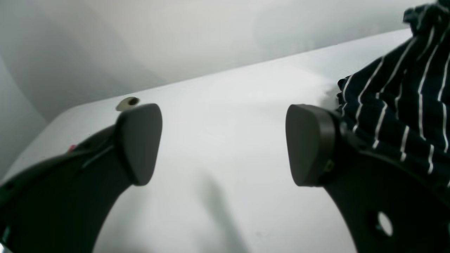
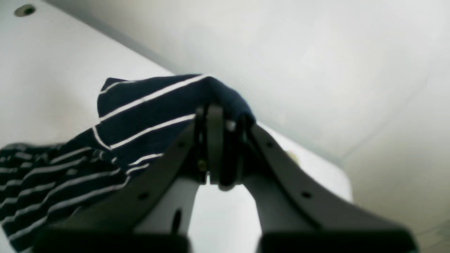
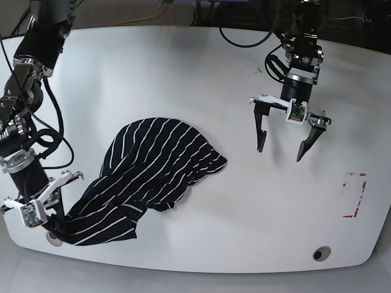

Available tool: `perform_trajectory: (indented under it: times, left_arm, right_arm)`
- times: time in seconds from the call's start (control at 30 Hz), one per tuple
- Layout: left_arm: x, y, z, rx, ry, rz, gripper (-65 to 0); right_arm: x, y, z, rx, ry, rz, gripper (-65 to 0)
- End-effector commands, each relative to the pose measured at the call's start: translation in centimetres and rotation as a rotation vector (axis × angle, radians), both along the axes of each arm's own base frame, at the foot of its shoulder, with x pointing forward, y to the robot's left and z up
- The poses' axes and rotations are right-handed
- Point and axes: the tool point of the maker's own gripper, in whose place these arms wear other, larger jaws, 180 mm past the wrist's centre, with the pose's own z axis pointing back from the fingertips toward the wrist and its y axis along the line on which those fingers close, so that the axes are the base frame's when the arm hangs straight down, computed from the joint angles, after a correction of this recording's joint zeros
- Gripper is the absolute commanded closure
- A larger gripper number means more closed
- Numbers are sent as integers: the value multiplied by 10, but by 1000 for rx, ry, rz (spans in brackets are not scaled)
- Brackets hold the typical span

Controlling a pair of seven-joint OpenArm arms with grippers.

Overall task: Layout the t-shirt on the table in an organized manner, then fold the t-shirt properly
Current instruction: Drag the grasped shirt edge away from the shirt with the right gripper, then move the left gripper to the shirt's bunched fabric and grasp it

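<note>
The striped t-shirt (image 3: pixel 149 177) lies bunched on the white table (image 3: pixel 183 73), trailing to its near edge. The right gripper (image 3: pixel 54 227) is clenched on 1 corner of the fabric there; the left gripper (image 3: pixel 281 143) hovers with jaws spread wide, holding nothing, near the shirt's other side. Risk: a pull by 1 arm alone could drag the whole heap or slide it off the edge rather than spreading it.

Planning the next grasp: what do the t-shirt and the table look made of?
The t-shirt: soft, thin knit-like fabric, dark with thin white stripes; it bunches and drapes in loose folds. The table: hard, smooth white top, probably laminate or plastic; it shows soft shadows and a faint sheen.
</note>
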Motion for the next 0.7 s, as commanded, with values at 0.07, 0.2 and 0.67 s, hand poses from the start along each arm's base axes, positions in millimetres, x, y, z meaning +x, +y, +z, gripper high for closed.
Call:
perform_trajectory:
  times: [0.07,0.2,0.67]
  left_arm:
    - [0,-16,11,-19,-37,-40,-523]
    - [-3,-36,7,-35,-25,-90,-524]
    - [-5,-110,-36,-105,89,-241,-527]
  right_arm:
    - [2,-5,49,-37,-129,5,0]
    - [3,-6,59,-43,-154,3,0]
    - [8,-8,79,-42,-199,-2,0]
